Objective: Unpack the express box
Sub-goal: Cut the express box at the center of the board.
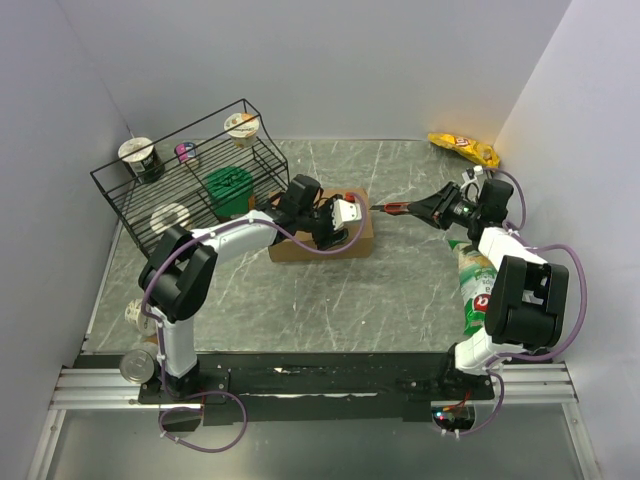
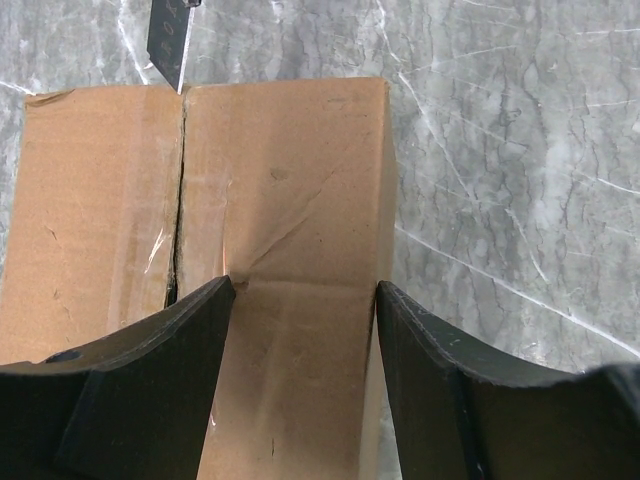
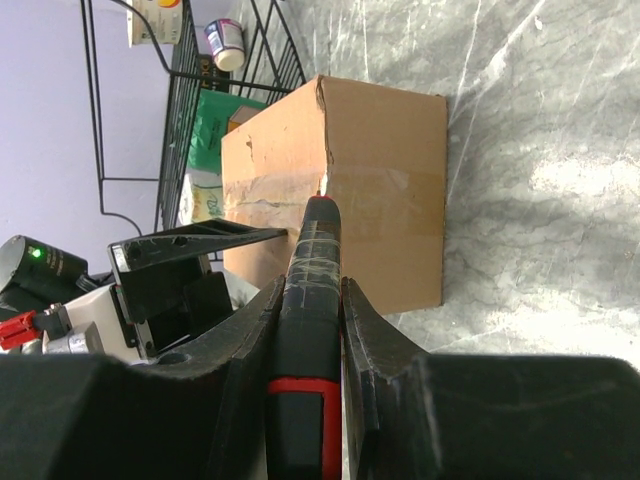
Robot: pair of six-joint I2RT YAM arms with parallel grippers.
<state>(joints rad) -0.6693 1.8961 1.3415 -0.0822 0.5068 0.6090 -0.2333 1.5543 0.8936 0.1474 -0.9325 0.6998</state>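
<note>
Express box (image 2: 290, 200) closed, contents hidden

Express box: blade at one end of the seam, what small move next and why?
Probably draw the knife along the seam toward the left gripper. The right gripper clamps it, its blade tip meets the seam's end, the flaps of the express box lie shut, and the left gripper holds the box steady.

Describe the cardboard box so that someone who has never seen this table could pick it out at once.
Start at the grey marbled table and find the black wire rack at its far left. Just right of the rack sits the express box. It is the only plain brown carton, with a seam down its top, unlike the printed cups and packets nearby.
</note>
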